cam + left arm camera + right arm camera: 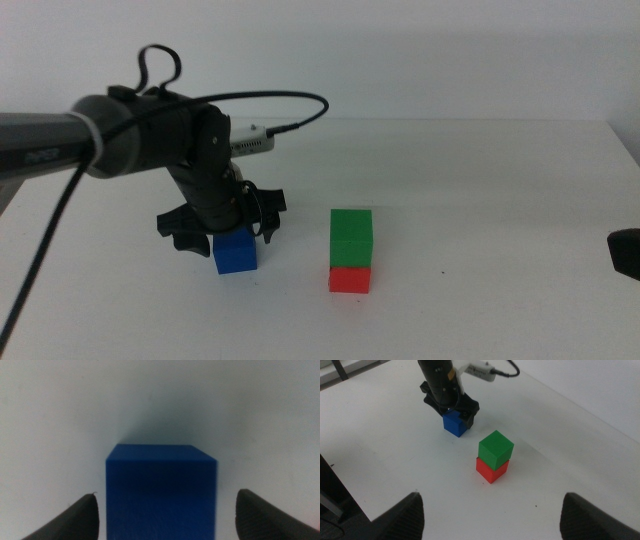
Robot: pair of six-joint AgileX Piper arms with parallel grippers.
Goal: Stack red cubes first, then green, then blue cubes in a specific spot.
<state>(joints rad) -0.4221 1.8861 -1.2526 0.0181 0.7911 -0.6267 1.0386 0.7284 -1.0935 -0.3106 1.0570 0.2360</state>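
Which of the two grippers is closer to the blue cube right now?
The left. The left gripper is down over the blue cube, open jaws either side. The right gripper waits at the table's far right edge, well away.

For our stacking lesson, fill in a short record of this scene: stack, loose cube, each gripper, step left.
stack: green cube on red cube
loose cube: blue cube on the white table, apart from the stack
left gripper: over the blue cube, jaws open either side
right gripper: waiting apart from the cubes, jaws open
step left: blue cube onto green
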